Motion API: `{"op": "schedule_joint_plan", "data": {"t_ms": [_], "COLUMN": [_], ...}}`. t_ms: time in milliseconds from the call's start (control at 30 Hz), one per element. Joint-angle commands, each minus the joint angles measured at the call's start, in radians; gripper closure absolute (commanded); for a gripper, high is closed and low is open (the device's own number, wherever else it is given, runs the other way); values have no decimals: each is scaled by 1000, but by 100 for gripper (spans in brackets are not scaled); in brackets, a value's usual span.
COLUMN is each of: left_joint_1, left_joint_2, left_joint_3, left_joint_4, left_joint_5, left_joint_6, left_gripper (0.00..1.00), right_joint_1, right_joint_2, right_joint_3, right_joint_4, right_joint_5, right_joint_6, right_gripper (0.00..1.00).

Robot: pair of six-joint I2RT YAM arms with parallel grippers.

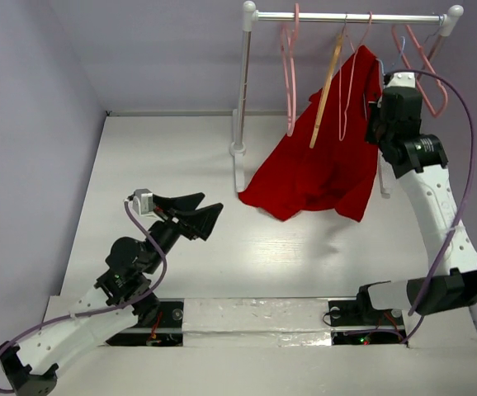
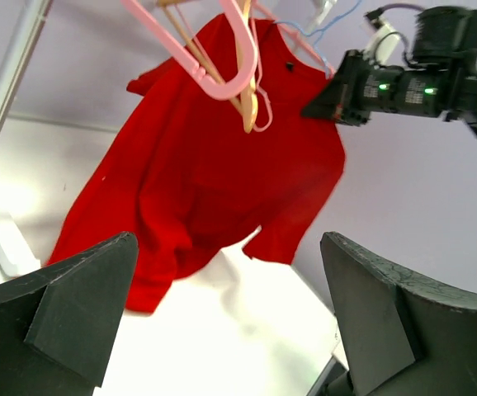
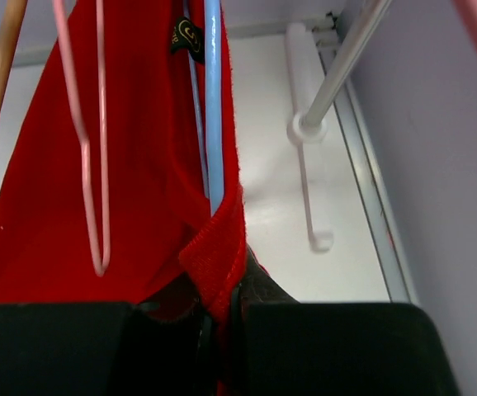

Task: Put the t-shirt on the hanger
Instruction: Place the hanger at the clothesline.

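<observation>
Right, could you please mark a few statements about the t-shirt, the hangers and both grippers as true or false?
1. The right gripper has its jaws shut on the red t-shirt. True.
2. The left gripper holds the shirt's hem. False: its jaws are open and empty, apart from the shirt.
3. The t-shirt lies flat on the table. False: it hangs from up by the rail, not flat on the table.
4. A tan wooden hanger hangs on the rail. True.
</observation>
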Motion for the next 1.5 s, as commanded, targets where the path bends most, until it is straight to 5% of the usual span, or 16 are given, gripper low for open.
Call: {"op": "schedule_joint_plan", "data": {"t_ms": [0,567,1467], "left_joint_1": [-2,-2,-2], "left_joint_2": [-33,-40,-25], "left_joint_3": [-16,-25,-25], "left_joint_4": [68,69,74], "left_joint_5": [-26,-38,-48], "left_joint_6": [23,31,38], "left_gripper": [10,10,10], "right_joint_1": [-67,-218,-259], "right_joint_2": [45,147,365], "right_joint_3": [136,219,402], "right_joint_4": [108,226,178], "right_joint_5": [-78,-348,-397], "right_joint_6": [-63,-80,-86], "right_gripper": [100,100,100]}}
